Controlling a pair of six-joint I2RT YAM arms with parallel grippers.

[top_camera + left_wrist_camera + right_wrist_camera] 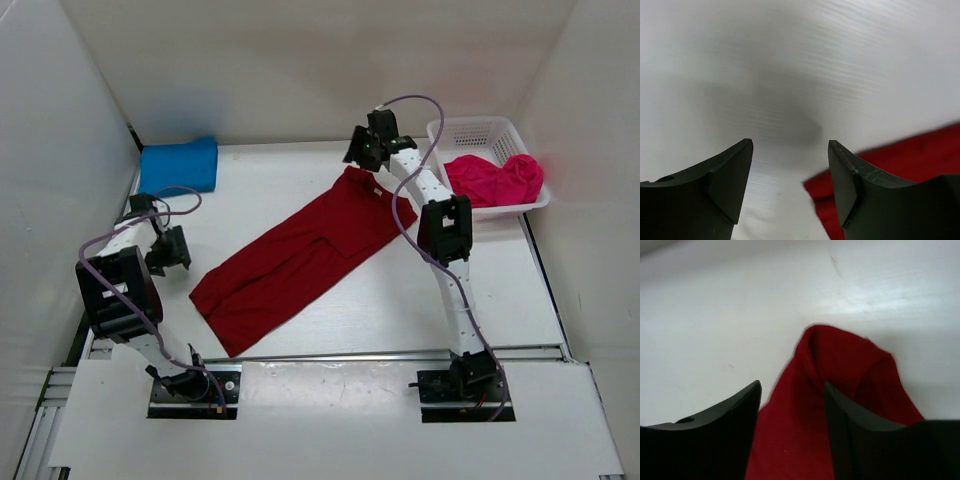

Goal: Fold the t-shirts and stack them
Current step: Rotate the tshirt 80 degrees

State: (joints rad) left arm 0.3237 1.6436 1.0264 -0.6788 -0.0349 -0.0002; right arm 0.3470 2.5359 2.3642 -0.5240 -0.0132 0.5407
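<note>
Top view: red shirt [300, 255] lies flat and slantwise across the middle of the table [470, 290], one end near-left, the other far-right. Blue shirt [180, 165] sits folded in the far-left corner. Pink shirt [495, 180] lies bunched in the white basket [470, 125] at the far right. Left claw [170, 252] is beside the red shirt's near-left end, apart from it. Right claw [365, 155] is over the shirt's far end.

Left wrist view: left claw [790, 145] has its fingers well apart and nothing between them, bare table below. A corner of the red shirt [920, 150] shows behind the right-hand finger.

Right wrist view: right claw [792, 385] has its fingers parted, not pinched shut. Red shirt [840, 360] fills the gap and rises in a small hump just past the tips. Contact with the cloth cannot be told.
</note>
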